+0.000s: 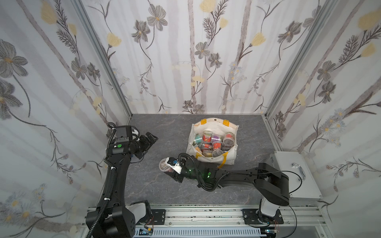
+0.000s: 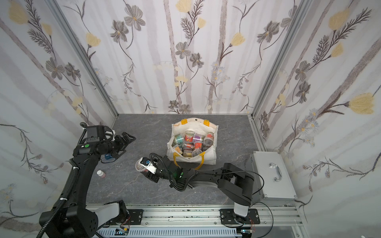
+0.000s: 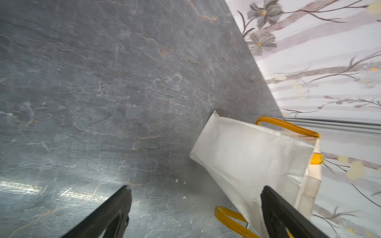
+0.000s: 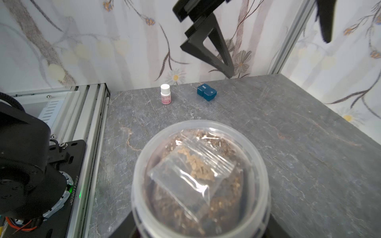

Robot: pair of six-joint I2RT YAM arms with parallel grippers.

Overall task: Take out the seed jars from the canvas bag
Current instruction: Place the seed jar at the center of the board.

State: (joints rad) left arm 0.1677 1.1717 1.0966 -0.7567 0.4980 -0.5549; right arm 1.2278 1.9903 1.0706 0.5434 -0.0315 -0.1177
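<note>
Right gripper, both top views: I read its jaws as closed part-way on one seed jar, carried over the grey tabletop just in front of the canvas bag. The right arm lies stretched low across the front of the table, with the forearm nearly level. The other seed jars lie heaped inside the open bag, which stands toward the back wall. The left gripper hangs spread wide and empty, well to the left of the bag, its arm raised with the elbow bent. A metal case sits at the right edge. Left wrist view: I see both black fingers spread over bare tabletop, with the canvas bag beyond them. Right wrist view: the seed jar fills the foreground, one round face toward the camera, with a small clear sachet of grains inside. A white bottle and a blue box stand apart near the far wall.
</note>
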